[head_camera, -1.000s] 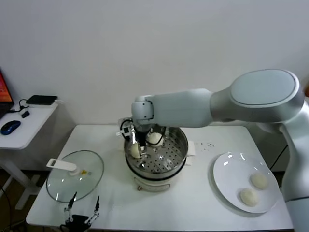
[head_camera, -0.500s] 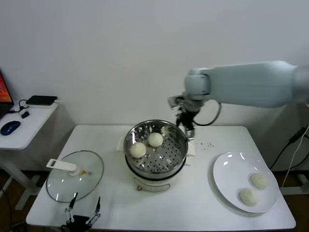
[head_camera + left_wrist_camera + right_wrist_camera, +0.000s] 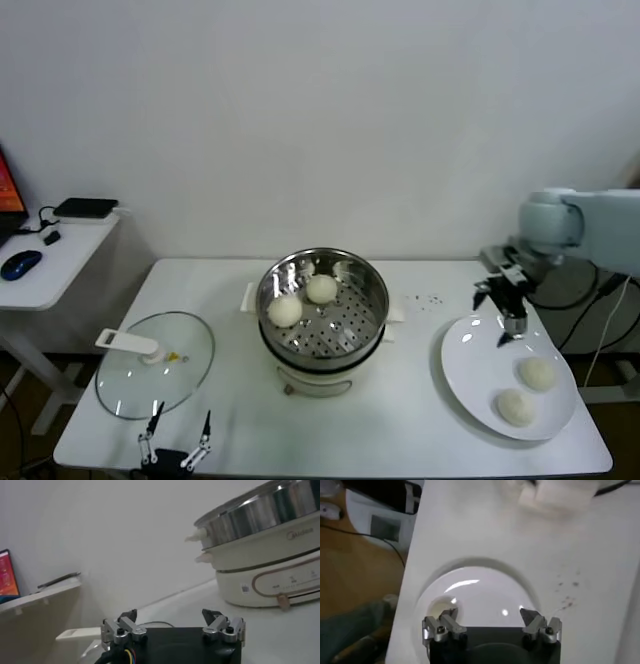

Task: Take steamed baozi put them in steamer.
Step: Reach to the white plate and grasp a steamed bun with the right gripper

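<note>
Two cream-white baozi (image 3: pixel 321 288) (image 3: pixel 285 311) lie in the steel steamer (image 3: pixel 372 296) at the table's middle. Two more baozi (image 3: pixel 537 374) (image 3: pixel 516 407) lie on the white plate (image 3: pixel 470 365) at the right. My right gripper (image 3: pixel 508 315) is open and empty above the plate's far edge, a little way from the nearer baozi. In the right wrist view the gripper (image 3: pixel 489 615) hangs over the plate (image 3: pixel 485 587), with one baozi (image 3: pixel 439 607) beside a fingertip. My left gripper (image 3: pixel 177 443) is parked open at the table's front left edge; it shows open in the left wrist view (image 3: pixel 170 616), with the steamer (image 3: pixel 260 515) beyond.
A glass lid (image 3: pixel 155 362) with a white handle lies on the table left of the steamer. A side table at the far left carries a blue mouse (image 3: pixel 20 263) and a black box (image 3: pixel 86 207). A white wall stands behind.
My right arm left the steamer, empty after leaving a baozi there, and swung right across the table to above the white plate. The left arm has not moved.
</note>
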